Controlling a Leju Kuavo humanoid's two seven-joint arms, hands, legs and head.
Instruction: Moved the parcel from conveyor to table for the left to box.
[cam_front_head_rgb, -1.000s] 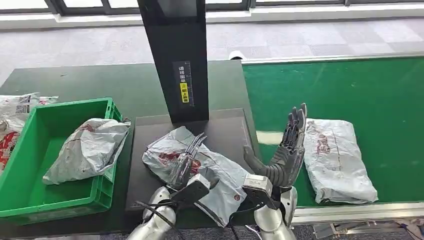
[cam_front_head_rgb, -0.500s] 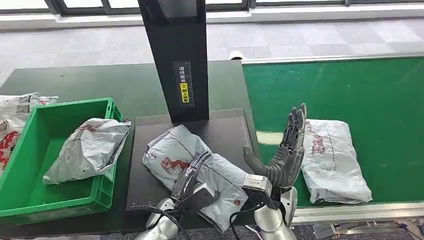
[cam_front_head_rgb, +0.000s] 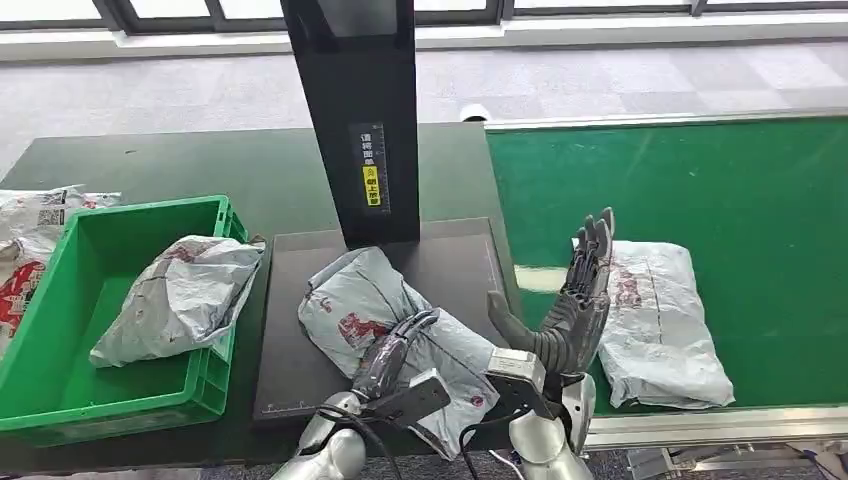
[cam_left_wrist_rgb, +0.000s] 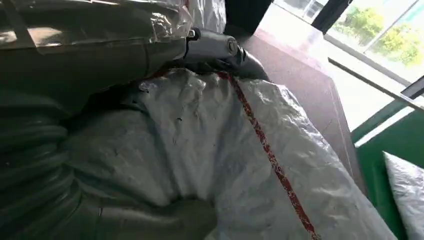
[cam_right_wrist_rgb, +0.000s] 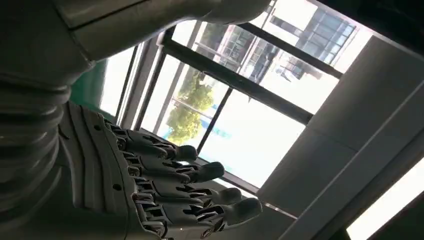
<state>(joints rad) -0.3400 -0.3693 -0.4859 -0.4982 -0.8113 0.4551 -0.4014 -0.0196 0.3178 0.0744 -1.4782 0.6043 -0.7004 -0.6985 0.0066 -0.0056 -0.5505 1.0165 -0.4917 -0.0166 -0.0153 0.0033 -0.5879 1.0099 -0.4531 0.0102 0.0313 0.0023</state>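
Observation:
A crumpled grey parcel (cam_front_head_rgb: 372, 300) with red print lies on the black mat (cam_front_head_rgb: 300, 350) in front of me. My left hand (cam_front_head_rgb: 395, 352) lies over its middle with the fingers curled onto it. In the left wrist view the parcel (cam_left_wrist_rgb: 250, 165) bulges between the thumb (cam_left_wrist_rgb: 215, 47) and the rest of the hand, so the hand grips it. My right hand (cam_front_head_rgb: 572, 305) stands upright and open at the conveyor's near left corner, fingers (cam_right_wrist_rgb: 200, 172) side by side, holding nothing. A second grey parcel (cam_front_head_rgb: 660, 320) lies on the green conveyor (cam_front_head_rgb: 700, 180), just right of that hand.
A black scanner post (cam_front_head_rgb: 355, 120) rises at the back of the mat. A green crate (cam_front_head_rgb: 60, 300) on the left holds another grey parcel (cam_front_head_rgb: 180, 295). More bagged parcels (cam_front_head_rgb: 30, 215) lie beyond the crate's left wall. The conveyor's metal rail (cam_front_head_rgb: 720, 415) runs along its near edge.
My left hand has drawn back toward me over the parcel and curled its fingers onto it; the parcel shifted slightly. The conveyor parcel has crept left. The right hand stays raised.

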